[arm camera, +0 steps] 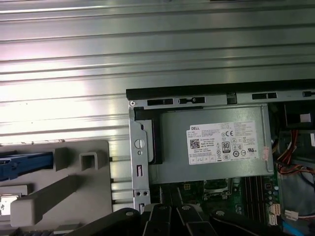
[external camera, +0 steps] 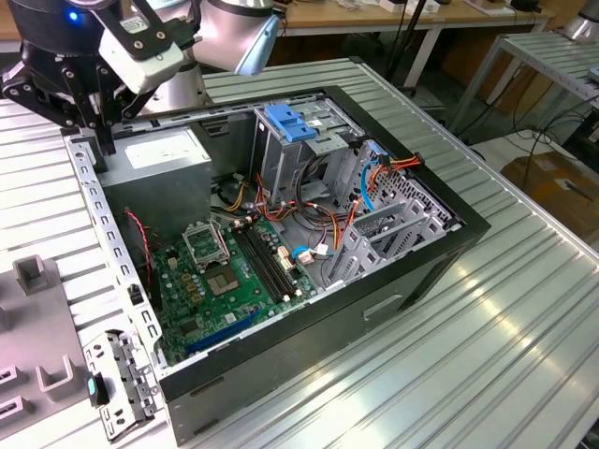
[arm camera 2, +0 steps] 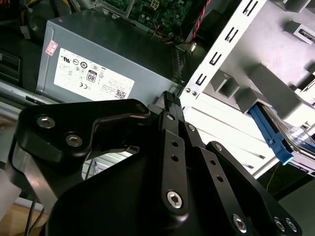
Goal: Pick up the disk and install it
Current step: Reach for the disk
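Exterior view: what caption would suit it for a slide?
Robot hand hovers at the power supply corner of an open desktop computer case lying on a ribbed metal table.

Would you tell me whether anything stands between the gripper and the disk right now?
Yes: the gripper, near the power supply, is separated from the disk on the grey tray by the case's slotted wall and a raised grey block.
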### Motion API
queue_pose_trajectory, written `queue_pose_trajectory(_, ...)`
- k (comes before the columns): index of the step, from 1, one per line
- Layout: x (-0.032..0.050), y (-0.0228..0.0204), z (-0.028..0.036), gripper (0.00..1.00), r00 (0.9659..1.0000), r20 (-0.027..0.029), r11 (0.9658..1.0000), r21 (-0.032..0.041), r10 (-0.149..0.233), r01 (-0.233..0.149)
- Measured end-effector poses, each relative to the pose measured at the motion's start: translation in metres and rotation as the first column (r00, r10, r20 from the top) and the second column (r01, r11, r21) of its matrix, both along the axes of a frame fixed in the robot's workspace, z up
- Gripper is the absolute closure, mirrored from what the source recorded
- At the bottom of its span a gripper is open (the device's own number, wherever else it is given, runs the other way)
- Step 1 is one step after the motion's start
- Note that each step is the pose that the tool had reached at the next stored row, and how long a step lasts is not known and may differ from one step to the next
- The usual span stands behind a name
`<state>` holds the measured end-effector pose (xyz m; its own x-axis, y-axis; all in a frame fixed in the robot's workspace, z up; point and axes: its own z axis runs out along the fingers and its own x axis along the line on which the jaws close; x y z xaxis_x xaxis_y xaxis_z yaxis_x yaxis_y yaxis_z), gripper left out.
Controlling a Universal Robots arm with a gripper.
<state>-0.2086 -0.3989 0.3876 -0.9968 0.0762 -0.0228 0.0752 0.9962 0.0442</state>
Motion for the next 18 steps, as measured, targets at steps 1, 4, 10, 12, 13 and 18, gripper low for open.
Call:
queue_pose_trajectory(1, -0.0008, 0.0, 0.0, 0.89, 1.0, 0.0, 1.0, 0.0, 0.0, 0.0)
queue_pose_trajectory(4, -0.0039, 0.0, 0.0, 0.89, 1.0, 0.0, 1.0, 0.0001, 0.0, 0.0)
queue_pose_trajectory(10, -0.0095, 0.0, 0.0, 0.89, 1.0, 0.0, 1.0, 0.0, 0.0, 0.0)
queue_pose_trajectory(12, -0.0121, 0.0, -0.0001, 0.89, 1.0, 0.0, 1.0, 0.0, 0.0, 0.0)
queue_pose_trajectory(13, -0.0131, 0.0, -0.0001, 0.89, 1.0, 0.0, 1.0, 0.0, 0.0, 0.0)
queue_pose_trajectory(18, -0.0165, 0.0, -0.0001, 0.89, 1.0, 0.0, 1.0, 0.0, 0.0, 0.0)
